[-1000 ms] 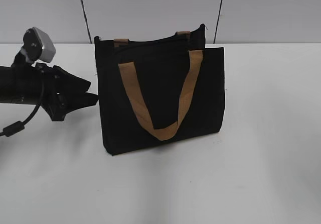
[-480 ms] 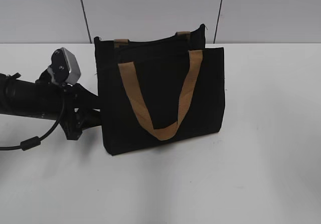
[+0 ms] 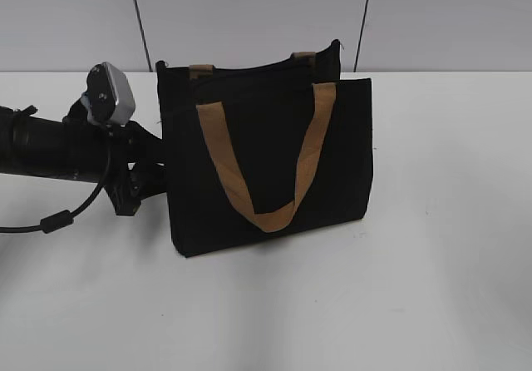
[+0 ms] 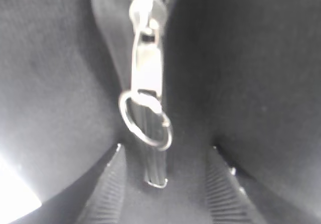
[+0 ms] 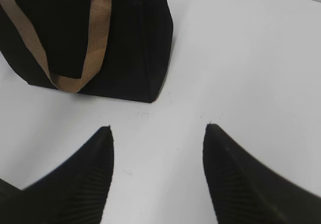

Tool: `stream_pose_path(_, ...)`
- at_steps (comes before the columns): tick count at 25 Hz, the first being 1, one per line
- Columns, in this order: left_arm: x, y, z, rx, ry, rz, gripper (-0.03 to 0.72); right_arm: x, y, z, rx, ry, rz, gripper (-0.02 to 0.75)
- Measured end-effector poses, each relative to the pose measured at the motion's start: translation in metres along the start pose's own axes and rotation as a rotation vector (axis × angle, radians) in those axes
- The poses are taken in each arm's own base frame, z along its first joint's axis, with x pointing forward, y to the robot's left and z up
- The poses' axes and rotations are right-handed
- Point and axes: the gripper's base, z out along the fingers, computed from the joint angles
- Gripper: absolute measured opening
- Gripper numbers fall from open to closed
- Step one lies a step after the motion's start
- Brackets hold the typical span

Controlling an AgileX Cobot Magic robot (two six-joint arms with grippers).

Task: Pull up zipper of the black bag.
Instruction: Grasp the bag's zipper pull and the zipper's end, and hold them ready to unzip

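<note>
Zipper (image 4: 145, 93) pull centred between parted left jaws.

Even, soft light; zipper pull (image 4: 145, 91) blurred (close-up).

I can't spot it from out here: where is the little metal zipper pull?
In the left wrist view the silver zipper pull hangs right ahead of the open left jaws, at the black bag's left side.

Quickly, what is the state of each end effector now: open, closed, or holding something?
Left end effector: open, fingers on both sides of the zipper pull, not gripping it.
Right end effector: open, empty, above the table.
</note>
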Motion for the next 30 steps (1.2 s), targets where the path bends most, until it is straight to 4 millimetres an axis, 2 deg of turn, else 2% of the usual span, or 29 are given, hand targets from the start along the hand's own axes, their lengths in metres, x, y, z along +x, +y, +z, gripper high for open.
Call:
stream_pose_path(5,0.001,0.0,0.001,0.003,0.002,-0.003,0.384,0.0,0.0,0.0,0.0,0.0,0.0,0.442)
stream_pose_path(7,0.002,0.0,0.001,0.001,0.007,-0.004,0.354,0.0,0.0,0.0,0.001,-0.001,0.0,0.442)
stream_pose_path(9,0.004,0.001,0.001,-0.007,0.024,-0.004,0.298,-0.001,0.0,0.0,0.005,-0.008,0.0,0.442)
stream_pose_path(15,0.005,0.001,0.001,-0.017,0.043,-0.004,0.05,-0.006,0.001,0.0,-0.018,-0.066,0.045,0.442)
stream_pose_path(19,0.004,0.002,0.0,-0.022,0.044,-0.008,0.029,-0.008,0.002,0.0,-0.027,-0.087,0.033,0.442)
stream_pose_path(22,-0.006,0.005,-0.008,-0.055,0.037,-0.016,0.029,-0.013,0.003,-0.002,-0.029,-0.098,-0.01,0.437)
stream_pose_path(30,-0.046,0.011,-0.048,-0.18,0.032,-0.036,0.029,-0.07,-0.004,-0.005,-0.089,-0.107,-0.075,0.39)
